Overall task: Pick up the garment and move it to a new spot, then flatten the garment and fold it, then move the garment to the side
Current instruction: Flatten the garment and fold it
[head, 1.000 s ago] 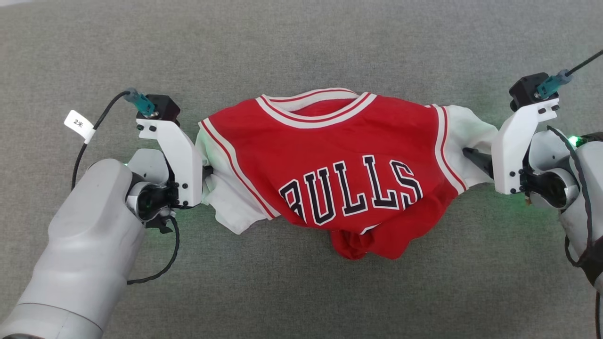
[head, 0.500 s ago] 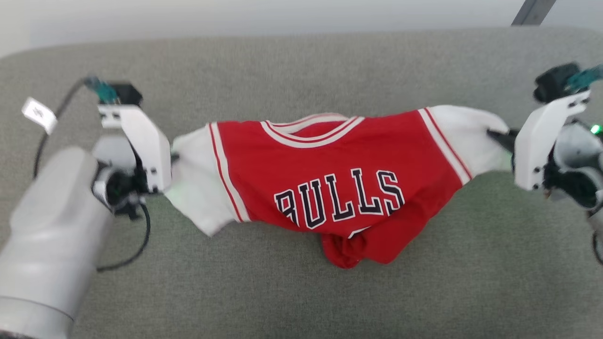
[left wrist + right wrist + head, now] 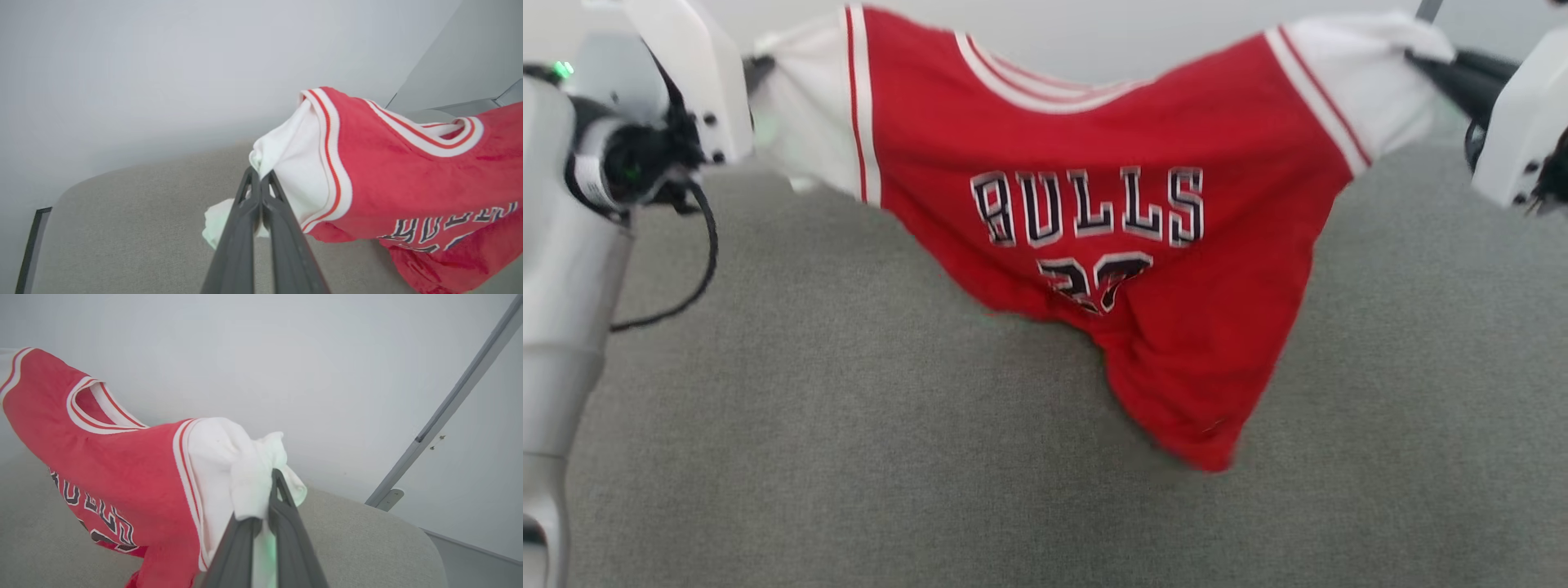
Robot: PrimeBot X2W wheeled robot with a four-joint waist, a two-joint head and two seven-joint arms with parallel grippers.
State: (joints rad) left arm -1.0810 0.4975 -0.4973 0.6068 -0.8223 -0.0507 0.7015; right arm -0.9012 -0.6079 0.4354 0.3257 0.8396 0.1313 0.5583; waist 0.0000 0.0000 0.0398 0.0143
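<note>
The garment (image 3: 1111, 131), a red jersey with white sleeves and black "BULLS" lettering, hangs stretched between my two grippers above the grey padded surface (image 3: 809, 457). My left gripper (image 3: 758, 67) is shut on the white sleeve at the left; in the left wrist view the left gripper (image 3: 258, 176) pinches the sleeve of the garment (image 3: 388, 179). My right gripper (image 3: 1425, 59) is shut on the other white sleeve, and the right wrist view shows the right gripper (image 3: 273, 479) clamped in the bunched sleeve of the garment (image 3: 122, 465). The red hem droops low at the centre right.
A pale wall (image 3: 163, 61) rises behind the surface's rounded far edge. A grey metal bar (image 3: 453, 400) leans against the wall at the right. A black cable (image 3: 698, 261) loops under my left wrist.
Both arms have risen and lifted the garment off the surface, pulling it wider. The right gripper has shut on its sleeve. A number under the lettering has come into sight. The head camera has tilted.
</note>
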